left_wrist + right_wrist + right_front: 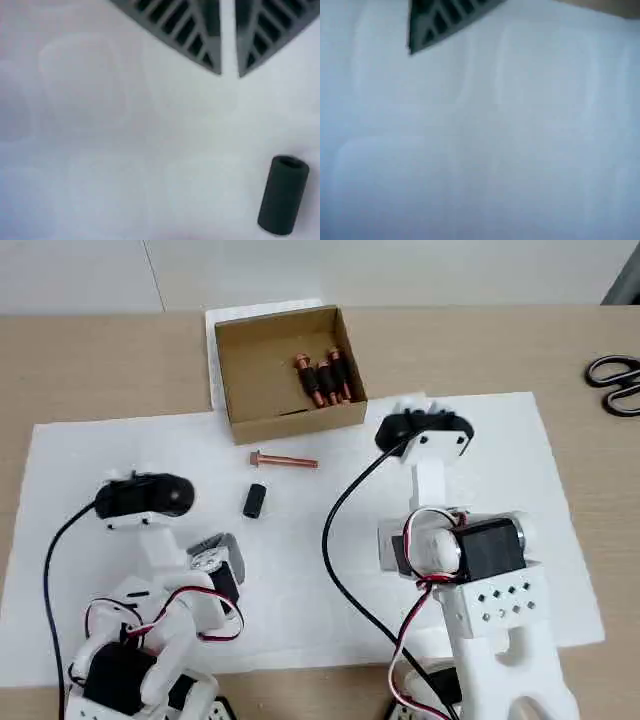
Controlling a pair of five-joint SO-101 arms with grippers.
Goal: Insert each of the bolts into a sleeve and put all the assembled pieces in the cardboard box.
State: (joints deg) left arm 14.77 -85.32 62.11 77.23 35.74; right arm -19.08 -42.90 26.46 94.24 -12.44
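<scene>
Two arms stand nearest on the white sheet (520, 470), both idle and neither carrying a part. The left pincer (230, 70) hangs low over the sheet, narrow, with only a thin slit between its fingers (200, 40) and nothing in it. Whether the right pincer (422, 430) is wide or narrow I cannot tell; it sits over bare sheet near the box's front corner.

Just beyond the left pincer one black sleeve (283, 195) lies on its side, loose on the sheet. A little farther off lies the last loose bolt (283, 460), copper-coloured, crosswise, apart from the sleeve and close to the front wall of the cardboard box (235, 375).

Inside the box, toward its right side, rest what look like three assembled pieces (325, 378), bolts already pushed into dark sleeves. Scissors (615, 380) lie far off on the bare counter (100, 360).

My judgement: most of the job is done. One pair is left to join and drop into the box
</scene>
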